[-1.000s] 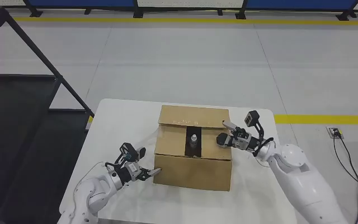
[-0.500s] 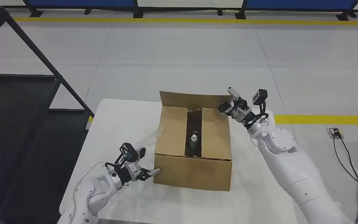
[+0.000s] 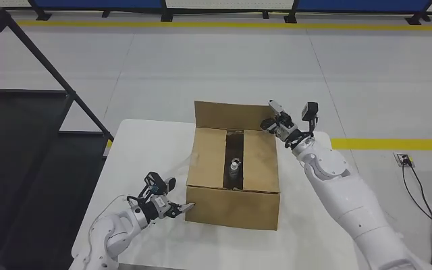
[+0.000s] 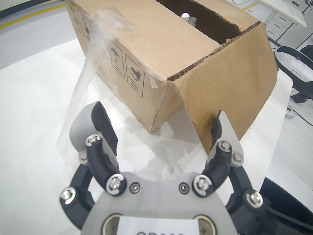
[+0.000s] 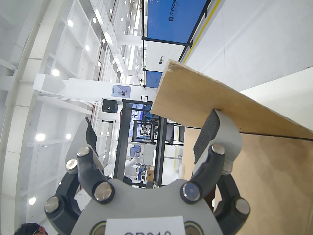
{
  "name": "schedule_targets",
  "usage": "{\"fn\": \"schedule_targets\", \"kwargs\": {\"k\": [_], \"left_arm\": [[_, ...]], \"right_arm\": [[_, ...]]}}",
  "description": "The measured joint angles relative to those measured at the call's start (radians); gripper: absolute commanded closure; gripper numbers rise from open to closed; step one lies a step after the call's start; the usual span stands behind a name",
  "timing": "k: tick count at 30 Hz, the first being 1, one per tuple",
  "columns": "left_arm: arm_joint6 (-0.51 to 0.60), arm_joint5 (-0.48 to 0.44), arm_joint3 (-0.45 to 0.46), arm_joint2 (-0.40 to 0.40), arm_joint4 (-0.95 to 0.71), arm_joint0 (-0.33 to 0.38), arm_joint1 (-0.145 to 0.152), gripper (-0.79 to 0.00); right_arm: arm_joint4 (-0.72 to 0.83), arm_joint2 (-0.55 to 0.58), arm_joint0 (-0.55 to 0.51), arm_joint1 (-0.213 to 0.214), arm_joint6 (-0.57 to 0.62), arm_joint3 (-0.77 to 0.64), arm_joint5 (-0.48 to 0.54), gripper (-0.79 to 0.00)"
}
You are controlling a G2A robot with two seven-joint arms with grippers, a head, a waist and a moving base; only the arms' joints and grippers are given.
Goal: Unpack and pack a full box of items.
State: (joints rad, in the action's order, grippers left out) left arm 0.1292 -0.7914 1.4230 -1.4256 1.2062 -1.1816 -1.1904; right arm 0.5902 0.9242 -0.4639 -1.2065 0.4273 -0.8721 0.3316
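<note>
A cardboard box is shown at the middle of the white tabletop, with its far flap raised upright at 12 o'clock and a white-capped bottle seen in the gap between the two long flaps. The left jaws are held apart, with nothing between them, just off the box's corner at 8 o'clock, where a strip of clear tape hangs from the box's side. The right jaws, likewise apart, are placed at 1 o'clock, with one finger set against the raised flap.
</note>
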Motion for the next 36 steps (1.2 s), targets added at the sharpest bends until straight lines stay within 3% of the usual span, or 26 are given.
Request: {"fn": "schedule_targets", "kwargs": {"k": [3,9,19,25,36], "left_arm": [[0.0,0.0,0.0,0.0,0.0,0.0,0.0,-0.785],[0.0,0.0,0.0,0.0,0.0,0.0,0.0,-0.785],[0.0,0.0,0.0,0.0,0.0,0.0,0.0,-0.785],[0.0,0.0,0.0,0.0,0.0,0.0,0.0,-0.785],[0.0,0.0,0.0,0.0,0.0,0.0,0.0,-0.785]], "right_arm": [[-0.001,0.0,-0.001,0.0,-0.003,-0.002,-0.002,-0.785],[-0.018,-0.014,0.028,-0.028,-0.117,-0.001,-0.062,-0.785],[-0.118,-0.133,0.176,-0.131,-0.291,0.231,-0.147,-0.785],[-0.155,-0.181,0.231,-0.197,-0.376,0.364,-0.139,-0.785],[-0.153,-0.183,0.286,-0.261,-0.327,0.514,-0.159,-0.785]]}}
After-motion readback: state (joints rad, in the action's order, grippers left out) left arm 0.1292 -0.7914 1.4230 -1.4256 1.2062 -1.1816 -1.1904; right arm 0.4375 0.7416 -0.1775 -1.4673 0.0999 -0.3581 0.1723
